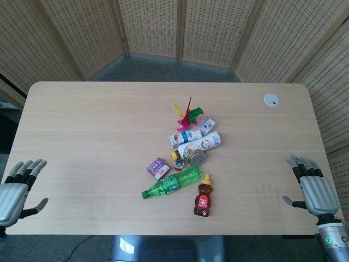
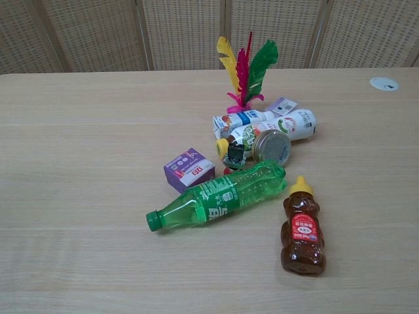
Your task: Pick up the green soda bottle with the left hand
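The left hand hovers at the table's near left edge, fingers spread, holding nothing. Well apart to its right, the green soda bottle lies on its side mid-table, cap toward the near left, base just short of the honey bottle. The right hand is likewise released.

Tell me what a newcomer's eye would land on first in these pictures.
First the bright feather shuttlecock standing upright at the far end of a small cluster mid-table. Next the green soda bottle lying on its side at the near end, cap pointing left, with a bear-shaped honey bottle lying to its right. The left hand and right hand hover open at the table's near corners, far from everything.
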Robot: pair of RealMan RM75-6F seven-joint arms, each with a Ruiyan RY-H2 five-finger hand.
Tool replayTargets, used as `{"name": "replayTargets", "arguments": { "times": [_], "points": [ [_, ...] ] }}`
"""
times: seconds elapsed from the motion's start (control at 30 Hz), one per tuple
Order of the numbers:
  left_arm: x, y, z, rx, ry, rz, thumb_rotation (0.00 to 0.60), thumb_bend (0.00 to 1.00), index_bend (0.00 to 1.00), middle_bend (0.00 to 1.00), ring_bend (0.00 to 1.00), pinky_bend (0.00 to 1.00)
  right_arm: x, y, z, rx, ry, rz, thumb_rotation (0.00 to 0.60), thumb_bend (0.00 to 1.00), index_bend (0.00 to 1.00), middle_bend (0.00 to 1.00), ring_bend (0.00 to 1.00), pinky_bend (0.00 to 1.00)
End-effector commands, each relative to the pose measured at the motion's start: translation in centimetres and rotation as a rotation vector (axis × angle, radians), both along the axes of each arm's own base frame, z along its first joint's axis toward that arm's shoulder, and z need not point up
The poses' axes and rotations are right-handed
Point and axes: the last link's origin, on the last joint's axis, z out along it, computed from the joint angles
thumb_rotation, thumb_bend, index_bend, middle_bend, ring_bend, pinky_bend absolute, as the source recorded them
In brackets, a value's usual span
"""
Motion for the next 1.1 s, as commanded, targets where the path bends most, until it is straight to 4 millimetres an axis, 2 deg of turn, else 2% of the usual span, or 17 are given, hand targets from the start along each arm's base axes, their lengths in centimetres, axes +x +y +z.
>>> {"name": "replayTargets", "arguments": {
  "times": [0.03, 0.23, 0.43, 0.53, 0.83, 1.1],
  "points": [
    [-0.2, 0.3, -0.3, -0.009, 0.0, 0.011, 0.6, 0.33, 0.0, 0.0, 0.0, 0.0, 0.0, -0.1, 0.0, 0.006, -0.003, -0.007, 0.6, 0.16, 0.0, 0.0, 0.0, 0.0],
    [-0.3, 0.8, -1.5, -0.091, -0.024, 0.029, 0.6, 0.33, 0.0, 0.0, 0.0, 0.0, 0.0, 0.4, -0.1, 0.03, -0.011, -0.02, 0.6, 0.16, 0.0, 0.0, 0.0, 0.0],
    [1.1, 2.4, -2.7, -0.231, -0.054, -0.005, 0.6, 0.33, 0.0, 0.0, 0.0, 0.0, -0.3, 1.1, 0.4, 0.009, -0.013, -0.037, 0.6, 0.16, 0.0, 0.0, 0.0, 0.0],
    [1.7, 3.2, -3.6, -0.305, -0.061, -0.02, 0.6, 0.33, 0.0, 0.03, 0.0, 0.0, -0.4, 1.5, 0.7, 0.002, -0.006, -0.043, 0.6, 0.16, 0.0, 0.0, 0.0, 0.0],
    [3.8, 5.7, -9.1, -0.536, -0.071, -0.062, 0.6, 0.33, 0.0, 0.08, 0.02, 0.0, -0.3, 2.2, 1.7, -0.017, 0.013, -0.065, 0.6, 0.16, 0.0, 0.0, 0.0, 0.0],
    [6.1, 8.1, -14.2, -0.649, -0.104, -0.076, 0.6, 0.33, 0.0, 0.01, 0.0, 0.0, -0.5, 2.3, 2.4, -0.043, 0.018, -0.077, 0.6, 0.16, 0.0, 0.0, 0.0, 0.0]
  ]
}}
